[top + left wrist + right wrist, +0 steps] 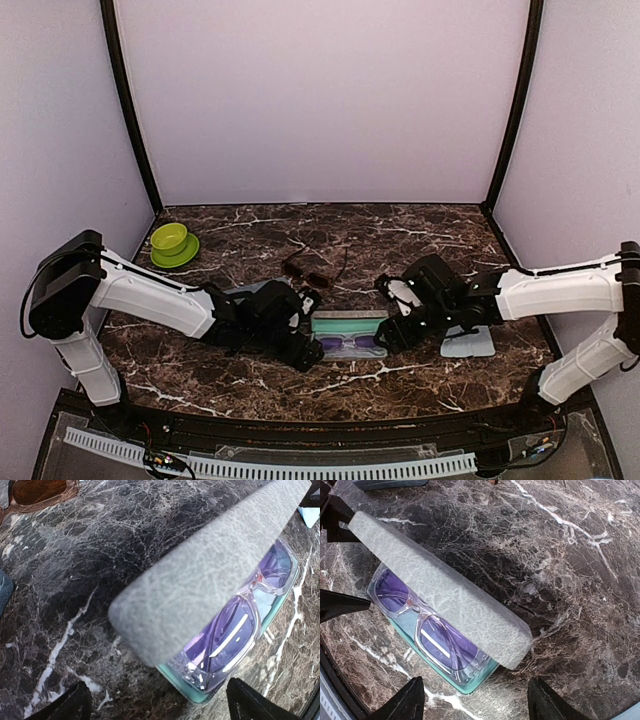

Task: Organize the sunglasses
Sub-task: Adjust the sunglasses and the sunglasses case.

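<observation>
Purple-tinted pair point(432, 637): folded, lying in teal tray of open case point(480, 677), front centre of table point(420, 230). Grey lid point(445, 595) half-raised over it, not shut. Judged 1 of 2 stowed; lid closing left.
Reddish-brown pair point(308, 270): loose on table just behind case, not yet stowed.
Left fingers point(70, 705) spread wide, empty, at 1 end of case; right fingers point(405, 702) parted, empty, at other end.
Blue-grey case point(390, 483) near left arm, likely for 2nd pair.
Pale-blue item point(468, 345) under right arm: cloth or case, unclear.
Green bowl point(172, 240) far left, no obstacle.

Purple sunglasses point(437, 642) are lying in a teal-lined case point(475, 680), its grey lid point(445, 590) hanging half-closed over them on the marble table point(560, 570).
</observation>
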Controlling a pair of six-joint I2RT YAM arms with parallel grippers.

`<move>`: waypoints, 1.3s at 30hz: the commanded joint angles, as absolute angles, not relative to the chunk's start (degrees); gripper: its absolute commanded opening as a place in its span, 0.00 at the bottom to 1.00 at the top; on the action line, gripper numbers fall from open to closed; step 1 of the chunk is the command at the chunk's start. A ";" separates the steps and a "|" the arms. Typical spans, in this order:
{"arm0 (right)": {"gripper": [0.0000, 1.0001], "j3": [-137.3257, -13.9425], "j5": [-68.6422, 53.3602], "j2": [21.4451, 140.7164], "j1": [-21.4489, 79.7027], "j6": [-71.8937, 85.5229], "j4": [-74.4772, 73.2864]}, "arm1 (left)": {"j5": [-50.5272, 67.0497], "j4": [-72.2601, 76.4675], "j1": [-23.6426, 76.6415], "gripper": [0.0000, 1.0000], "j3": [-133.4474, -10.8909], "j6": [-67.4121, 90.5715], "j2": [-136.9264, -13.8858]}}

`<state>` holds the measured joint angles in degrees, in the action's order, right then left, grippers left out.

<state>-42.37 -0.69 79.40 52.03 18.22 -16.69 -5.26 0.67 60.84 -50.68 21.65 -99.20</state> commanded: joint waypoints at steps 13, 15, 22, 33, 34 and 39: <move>0.65 -48.23 -7.71 78.14 45.48 14.76 -15.20 | 7.60 8.15 56.57 0.90 -49.61 21.35 -91.37; 0.63 -49.27 -9.21 79.02 44.62 13.98 -14.93 | 10.55 9.76 54.91 0.86 -49.93 21.89 -91.25; 0.54 -51.55 -14.59 83.26 42.57 12.67 -13.54 | 14.95 13.34 51.24 0.76 -53.20 23.17 -93.83; 0.46 -50.59 -17.46 85.69 42.36 13.64 -11.57 | 14.48 14.85 50.05 0.64 -59.45 22.83 -102.00; 0.46 -50.21 -17.58 85.65 42.36 13.82 -11.19 | 14.72 15.07 50.09 0.62 -59.23 22.98 -102.32; 0.43 -48.37 -17.33 85.35 42.45 14.61 -9.62 | 16.42 18.05 50.10 0.52 -55.93 25.63 -102.19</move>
<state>-49.93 -16.71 85.30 42.72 13.91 -12.69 14.57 14.98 50.35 -57.98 23.86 -103.11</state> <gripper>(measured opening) 0.441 0.546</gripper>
